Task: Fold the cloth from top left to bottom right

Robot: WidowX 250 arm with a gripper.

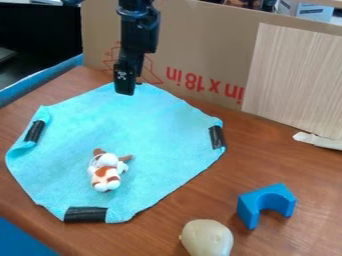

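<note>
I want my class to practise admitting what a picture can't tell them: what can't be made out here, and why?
All in the camera view:
- Part of the cloth's far edge, and whether the gripper touches it: the gripper blocks the spot.
- Cloth beneath the small toy: covered by the toy.
- The toy's finer details: too small.
- Near end of the pale, rounded object: cut off by the bottom edge.

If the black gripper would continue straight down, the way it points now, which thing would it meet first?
Most likely the gripper would meet the blue cloth, close to its top edge. How high it is above the cloth is unclear from this view.
</note>
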